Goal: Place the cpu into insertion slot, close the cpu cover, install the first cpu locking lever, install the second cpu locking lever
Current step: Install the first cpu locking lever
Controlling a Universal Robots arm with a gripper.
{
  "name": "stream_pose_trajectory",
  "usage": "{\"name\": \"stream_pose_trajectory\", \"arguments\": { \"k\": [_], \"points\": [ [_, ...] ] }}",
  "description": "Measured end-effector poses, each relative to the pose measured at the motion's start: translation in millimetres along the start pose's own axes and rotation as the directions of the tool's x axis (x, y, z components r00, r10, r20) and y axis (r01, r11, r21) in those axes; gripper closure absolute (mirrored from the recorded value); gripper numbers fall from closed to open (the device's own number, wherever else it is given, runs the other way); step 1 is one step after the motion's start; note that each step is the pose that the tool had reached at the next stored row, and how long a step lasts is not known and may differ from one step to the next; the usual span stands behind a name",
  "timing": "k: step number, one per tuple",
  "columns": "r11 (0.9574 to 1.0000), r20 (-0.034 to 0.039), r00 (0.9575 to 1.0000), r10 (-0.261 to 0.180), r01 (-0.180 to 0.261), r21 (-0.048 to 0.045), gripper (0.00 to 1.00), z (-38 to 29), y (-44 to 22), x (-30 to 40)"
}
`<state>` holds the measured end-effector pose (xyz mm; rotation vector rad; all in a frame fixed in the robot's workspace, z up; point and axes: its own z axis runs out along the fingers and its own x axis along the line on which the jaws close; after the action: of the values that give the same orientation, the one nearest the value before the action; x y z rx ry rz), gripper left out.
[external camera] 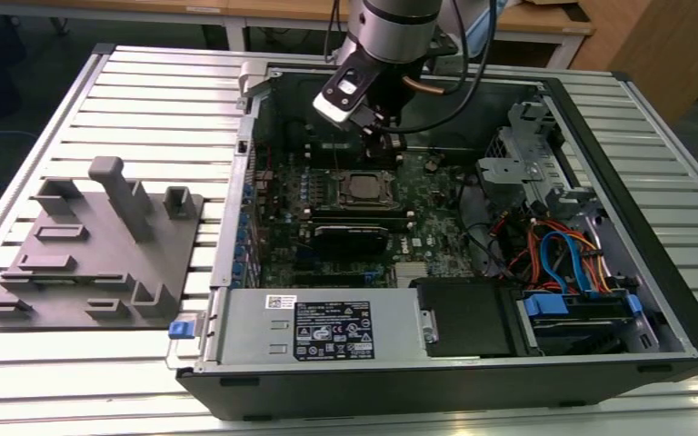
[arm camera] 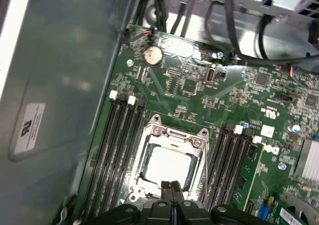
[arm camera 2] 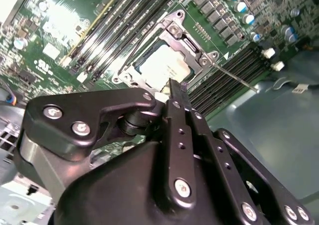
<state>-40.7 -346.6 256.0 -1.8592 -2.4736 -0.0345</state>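
A slatted metal table (external camera: 143,82) fills the room's middle, with wooden benches behind it. On it an open computer case (external camera: 676,300) lies on its side, and on the exterior view's left sits a grey moulded fixture tray (external camera: 94,245) with upright pegs.

Inside the case, a silver power supply (external camera: 313,327) runs along the near edge. A tangle of blue and orange cables (external camera: 562,259) crowds the drive bay on the exterior view's right. The green motherboard (external camera: 428,227) lies between them.

The arm comes down from the far side. Its gripper (external camera: 380,141) hangs just above the board, beside the far edge of the insertion slot (external camera: 365,188). In both wrist views the black fingertips (arm camera: 172,189) are pressed together with nothing between them.

The cpu (arm camera: 169,165) sits in the slot, silvery top up. The cpu cover (arm camera: 155,131) lies flat around it, framing the chip through its window.

Long black memory slots (arm camera: 119,145) flank the socket closely on both sides. A coin battery (arm camera: 153,56) sits further along the board.

In the second wrist view a thin metal lever (arm camera 2: 234,78) runs from one socket corner out over the neighbouring memory slots. I cannot tell whether it is latched.

The gripper's own black body hides the socket's nearest edge in both wrist views.
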Motion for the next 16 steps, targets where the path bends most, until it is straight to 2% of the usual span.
{"name": "stream_pose_trajectory", "arguments": {
  "k": [5, 16],
  "points": [
    [0.9983, 0.0005, 0.9983, -0.058, 0.058, 0.0030, 0.90, 0.0, 0.0, 0.0],
    [0.9980, 0.0005, 0.9980, -0.063, 0.063, 0.0032, 0.90, 0.0, 0.0, 0.0]
  ]
}}
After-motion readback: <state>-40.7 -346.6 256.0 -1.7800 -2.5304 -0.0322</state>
